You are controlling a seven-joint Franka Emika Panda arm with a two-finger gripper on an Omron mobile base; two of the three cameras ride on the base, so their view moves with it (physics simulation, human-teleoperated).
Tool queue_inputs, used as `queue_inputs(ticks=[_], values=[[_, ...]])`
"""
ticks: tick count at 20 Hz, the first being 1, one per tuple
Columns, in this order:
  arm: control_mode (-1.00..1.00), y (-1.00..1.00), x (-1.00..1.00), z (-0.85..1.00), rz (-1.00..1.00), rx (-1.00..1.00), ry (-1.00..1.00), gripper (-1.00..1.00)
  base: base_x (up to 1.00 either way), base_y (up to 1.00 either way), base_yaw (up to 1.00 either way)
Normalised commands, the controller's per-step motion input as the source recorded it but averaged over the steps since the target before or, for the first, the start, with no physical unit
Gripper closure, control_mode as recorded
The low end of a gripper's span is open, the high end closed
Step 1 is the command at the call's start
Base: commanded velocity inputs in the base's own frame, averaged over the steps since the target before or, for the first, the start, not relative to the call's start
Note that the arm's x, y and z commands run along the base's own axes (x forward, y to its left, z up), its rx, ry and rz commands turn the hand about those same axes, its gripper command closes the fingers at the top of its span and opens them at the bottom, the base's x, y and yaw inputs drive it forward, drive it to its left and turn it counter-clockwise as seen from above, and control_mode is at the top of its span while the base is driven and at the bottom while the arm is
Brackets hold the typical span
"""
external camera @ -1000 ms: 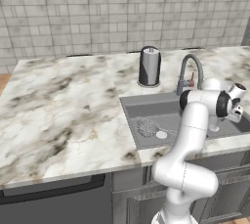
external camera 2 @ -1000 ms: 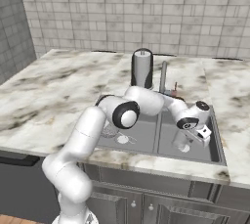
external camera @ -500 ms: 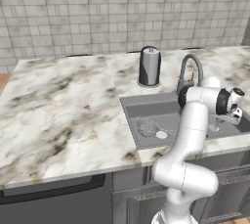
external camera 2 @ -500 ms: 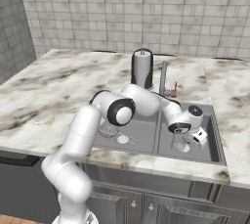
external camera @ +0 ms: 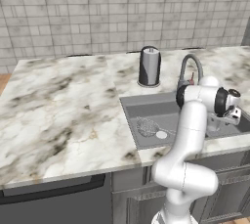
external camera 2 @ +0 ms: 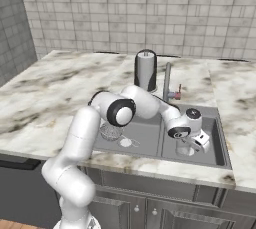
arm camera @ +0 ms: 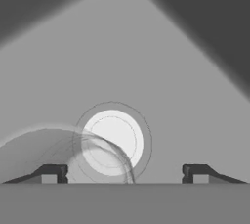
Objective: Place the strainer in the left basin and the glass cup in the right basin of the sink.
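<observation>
The strainer (external camera: 146, 127), a small silvery mesh bowl, lies on the floor of the left basin (external camera: 146, 106) beside its white drain, and in the right base view the strainer (external camera 2: 111, 132) is partly behind my arm. My gripper (external camera 2: 201, 142) reaches down into the right basin (external camera 2: 214, 132). In the hand view my gripper (arm camera: 123, 174) has its fingertips (arm camera: 51, 173) far apart. The clear glass cup (arm camera: 73, 157) stands below them, off toward the left fingertip, next to the white drain (arm camera: 114, 140). From the right base view the glass cup (external camera 2: 184, 149) sits on the basin floor beside the hand.
A tall dark steel canister (external camera: 149, 66) stands on the marble counter behind the sink. The grey gooseneck faucet (external camera: 188, 66) arches over the divider, close to my forearm. Tiled wall runs along the back, and the basin walls close in around the hand.
The jaws still stand wide apart, and the glass cup still rests free on the right basin floor. The hand has sunk slightly lower in the basin.
</observation>
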Motion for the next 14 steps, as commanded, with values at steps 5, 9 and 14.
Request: queue_inputs(ticks=[5, 9, 14], values=[[-1.00, 0.01, -0.09, 0.34, 0.00, 0.06, 0.09, -1.00, 0.00, 0.00, 0.00], [-1.00, 0.01, -0.14, 0.47, 0.00, 0.06, 0.05, -1.00, 0.00, 0.00, 0.00], [-1.00, 0.02, -0.19, 0.51, 0.00, 0.04, 0.03, -1.00, 0.00, 0.00, 0.00]])
